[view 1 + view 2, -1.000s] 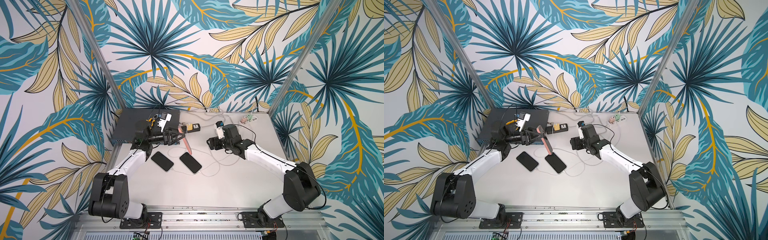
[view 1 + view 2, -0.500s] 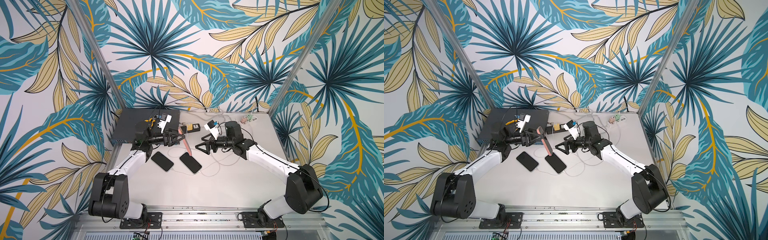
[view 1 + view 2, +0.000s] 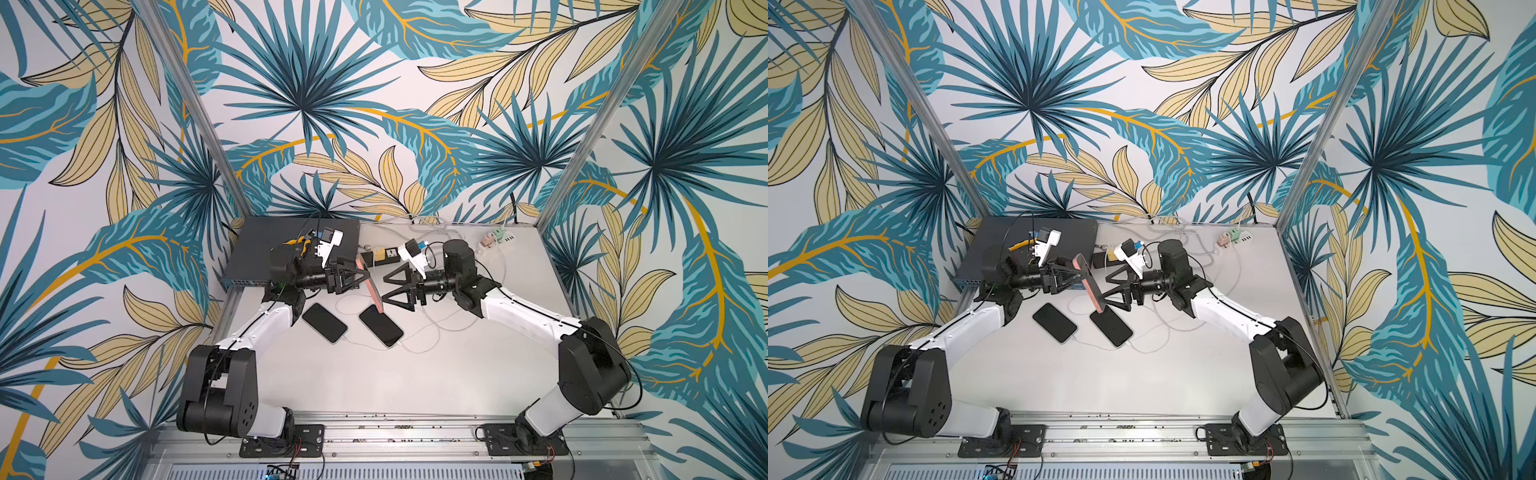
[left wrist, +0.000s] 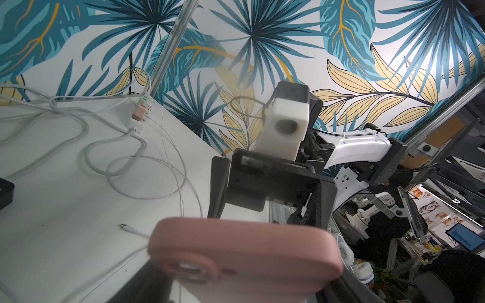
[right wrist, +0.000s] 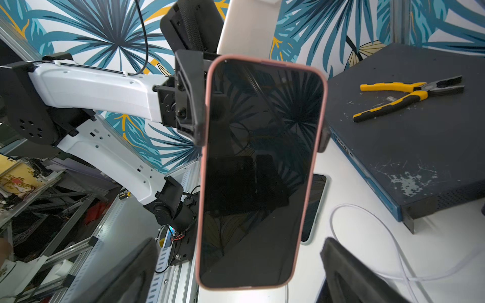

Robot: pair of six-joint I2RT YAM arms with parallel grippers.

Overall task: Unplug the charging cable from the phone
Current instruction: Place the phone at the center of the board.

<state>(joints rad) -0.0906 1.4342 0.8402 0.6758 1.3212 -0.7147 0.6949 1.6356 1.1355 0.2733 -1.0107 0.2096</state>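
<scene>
Over the rear middle of the table (image 3: 457, 374), clamping the pink-cased phone (image 3: 1090, 286) by its long edges in the left gripper (image 3: 365, 278), clear of the surface and tilted, screen turned to the right gripper (image 3: 383, 289). Spread wide there, holding nothing, just beside the glass. Judging by a loose plug (image 4: 122, 225) on the table, charging cable probably already out; cannot confirm at the port. Could knock the phone from that edge pinch by closing in carelessly, or snag the white cables (image 4: 85, 157) on the table below. Reaching in high and level from the front edge, wrists turned face to face.
</scene>
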